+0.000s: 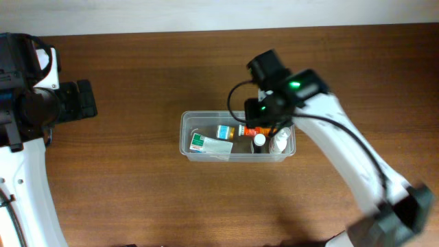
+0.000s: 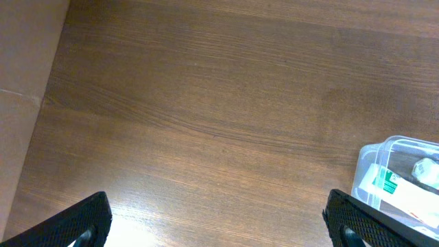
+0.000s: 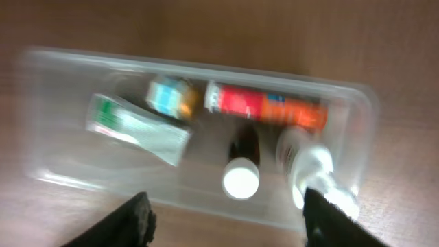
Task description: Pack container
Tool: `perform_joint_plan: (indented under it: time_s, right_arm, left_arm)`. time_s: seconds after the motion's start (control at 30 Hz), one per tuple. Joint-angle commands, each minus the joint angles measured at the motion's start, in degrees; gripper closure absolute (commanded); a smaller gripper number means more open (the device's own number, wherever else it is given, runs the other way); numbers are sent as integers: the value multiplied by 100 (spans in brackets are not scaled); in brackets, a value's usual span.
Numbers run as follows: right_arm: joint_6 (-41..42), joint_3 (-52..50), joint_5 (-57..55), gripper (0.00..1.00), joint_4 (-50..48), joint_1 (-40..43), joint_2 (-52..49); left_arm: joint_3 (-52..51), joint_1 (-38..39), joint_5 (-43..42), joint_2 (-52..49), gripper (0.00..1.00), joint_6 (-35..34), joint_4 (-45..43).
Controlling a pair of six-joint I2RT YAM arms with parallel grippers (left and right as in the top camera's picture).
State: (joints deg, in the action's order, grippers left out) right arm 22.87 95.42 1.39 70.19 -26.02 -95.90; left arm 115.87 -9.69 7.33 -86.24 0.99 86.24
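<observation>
The clear plastic container [image 1: 185,137] stands mid-table. It holds a white-and-green tube [image 1: 210,145], a small blue-and-orange bottle [image 1: 225,131], a red-orange tube [image 1: 248,130], a dark bottle with a white cap [image 1: 259,140] and a white bottle [image 1: 279,143]. My right gripper [image 3: 230,223] is open and empty, hovering above the container [image 3: 62,171]; the same items show under it, blurred. My left gripper [image 2: 216,223] is open and empty over bare wood at the far left; the container's corner [image 2: 367,161] shows at its right edge.
The brown wooden table [image 1: 137,199] runs to a pale back edge [image 1: 206,14]. The right arm [image 1: 343,158] reaches in from the lower right, the left arm [image 1: 27,171] stands at the left edge.
</observation>
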Motion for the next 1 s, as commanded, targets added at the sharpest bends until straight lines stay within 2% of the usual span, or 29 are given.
perform_joint_plan:
  time_s: [0.0,0.03,0.07,0.1,0.4,0.67,0.8,0.97]
  right_arm:
    - [-555,588,-35,30,50,7,876]
    - [-610,680,-37,23,46,7,1019]
    - [-616,776,-76,4,48,7,1165]
    - [-616,874,-146,1,48,15,1331]
    - [-614,964,-319,2,439,17,2352]
    - [-726,964,-2273,2,398,28,3139]
    - [-1545,903,-2116,1,398,232,3641]
    - [-2142,44,-1174,2,177,1394,4494]
  left_arm:
    - [33,-22,-24,76,0,-57,-2]
    - [33,-22,-24,76,0,-57,-2]
    - [31,-22,-24,76,0,-57,-2]
    - [33,-22,-24,74,0,-57,-2]
    - [31,-22,-24,76,0,-57,-2]
    - [31,-22,-24,74,0,-57,-2]
    - [31,-22,-24,74,0,-57,-2]
    - [33,-22,-24,74,0,-57,-2]
